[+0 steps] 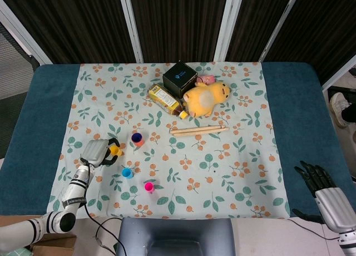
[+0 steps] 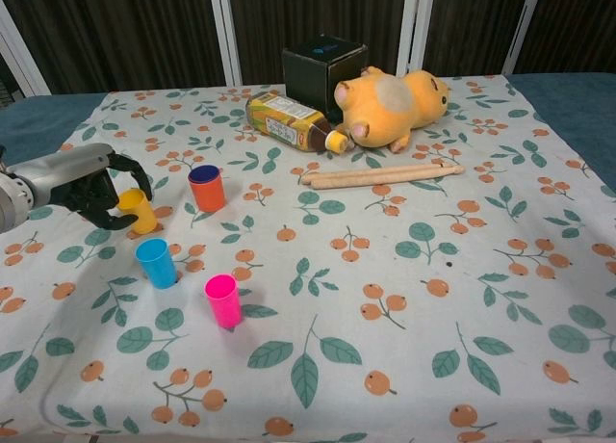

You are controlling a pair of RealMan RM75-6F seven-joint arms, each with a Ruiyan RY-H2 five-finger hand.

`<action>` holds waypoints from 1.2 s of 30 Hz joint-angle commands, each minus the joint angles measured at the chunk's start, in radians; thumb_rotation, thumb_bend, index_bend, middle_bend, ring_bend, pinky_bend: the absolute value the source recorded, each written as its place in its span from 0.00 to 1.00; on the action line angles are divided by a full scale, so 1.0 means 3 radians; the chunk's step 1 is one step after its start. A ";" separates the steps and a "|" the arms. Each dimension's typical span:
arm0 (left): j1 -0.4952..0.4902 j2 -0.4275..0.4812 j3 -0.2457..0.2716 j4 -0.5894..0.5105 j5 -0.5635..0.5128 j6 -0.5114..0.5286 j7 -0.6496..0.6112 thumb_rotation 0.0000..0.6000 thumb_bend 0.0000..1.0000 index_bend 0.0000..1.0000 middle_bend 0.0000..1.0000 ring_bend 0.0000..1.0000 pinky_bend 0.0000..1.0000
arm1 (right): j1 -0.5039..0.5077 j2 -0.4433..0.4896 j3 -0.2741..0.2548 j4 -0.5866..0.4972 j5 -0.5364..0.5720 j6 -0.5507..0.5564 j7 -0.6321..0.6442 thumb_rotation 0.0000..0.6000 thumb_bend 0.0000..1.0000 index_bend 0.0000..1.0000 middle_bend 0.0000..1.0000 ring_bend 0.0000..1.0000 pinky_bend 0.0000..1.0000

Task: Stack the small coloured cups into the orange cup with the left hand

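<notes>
The orange cup (image 1: 137, 138) (image 2: 206, 187), blue inside, stands upright on the floral cloth left of centre. Just left of it, my left hand (image 1: 98, 152) (image 2: 82, 185) grips the yellow cup (image 1: 115, 150) (image 2: 137, 210), fingers wrapped round it; the cup leans in the chest view. A blue cup (image 1: 127, 172) (image 2: 156, 262) and a pink cup (image 1: 149, 187) (image 2: 223, 300) stand upright nearer the front edge. My right hand (image 1: 320, 186) hovers near the table's front right corner, off the cloth, fingers spread and holding nothing.
At the back of the cloth sit a black box (image 1: 179, 78) (image 2: 324, 65), a lying bottle (image 1: 165, 99) (image 2: 289, 120) and a yellow plush toy (image 1: 206, 97) (image 2: 390, 104). Two wooden sticks lie right of the orange cup.
</notes>
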 commanded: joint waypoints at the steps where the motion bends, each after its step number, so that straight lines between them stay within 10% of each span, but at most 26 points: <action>1: 0.0015 0.0028 -0.0044 -0.0029 0.0042 0.0053 -0.0048 1.00 0.36 0.56 1.00 1.00 1.00 | -0.0002 0.0002 -0.0001 0.0002 -0.0001 0.0005 0.0006 1.00 0.12 0.00 0.00 0.00 0.00; 13: -0.0129 0.0112 -0.0485 -0.0414 0.0001 0.0350 -0.0041 1.00 0.37 0.57 1.00 1.00 1.00 | 0.0005 0.0009 0.0005 -0.0001 0.0009 -0.0004 0.0016 1.00 0.12 0.00 0.00 0.00 0.00; 36: -0.0404 -0.0397 -0.0446 -0.0052 -0.0340 0.0275 0.0395 1.00 0.37 0.57 1.00 1.00 1.00 | 0.0000 0.0051 0.0013 0.0025 0.0022 0.0029 0.0132 1.00 0.12 0.00 0.00 0.00 0.00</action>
